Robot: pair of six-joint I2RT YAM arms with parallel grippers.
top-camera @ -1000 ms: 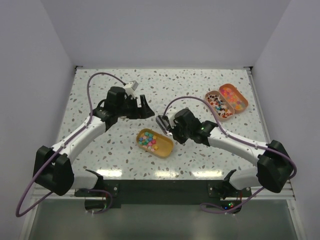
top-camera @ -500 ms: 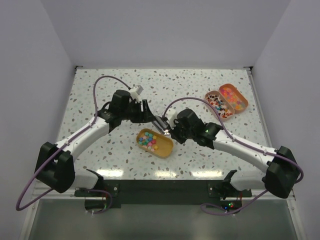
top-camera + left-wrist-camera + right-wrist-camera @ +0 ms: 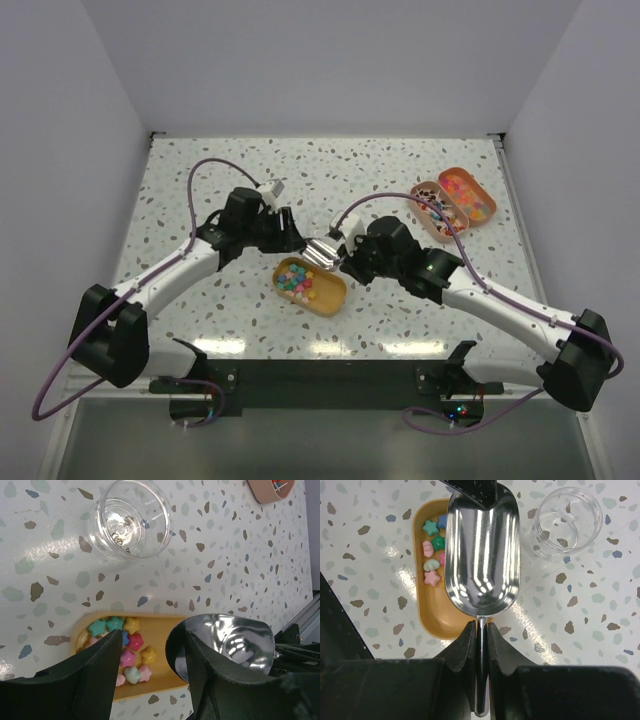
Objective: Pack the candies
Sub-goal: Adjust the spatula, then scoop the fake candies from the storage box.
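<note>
My right fingers (image 3: pixel 470 640) are pinching the scoop (image 3: pixel 482 555) by its thin handle. Its bowl is empty and hangs over the yellow tray (image 3: pixel 427 622). The candies (image 3: pixel 431 555) sit bunched at the tray's far end, just left of the scoop's mouth and below it. Tray and scoop have their long axes almost parallel, so I judge that a short shift left and a forward dip would load it. The right arm is the one placed for that.

My left fingers (image 3: pixel 292 238) are spread with the lip of the scoop's tip between them. In the right wrist view one dark finger overlaps the lip, and I can't tell whether it touches. The jar (image 3: pixel 565 522) stands upright and empty just right of the tip, apart from the tray.

The bench (image 3: pixel 200 180) is flat, speckled and glossy, with plain walls on three sides. More candies lie in two trays (image 3: pixel 447 232) at far right.
</note>
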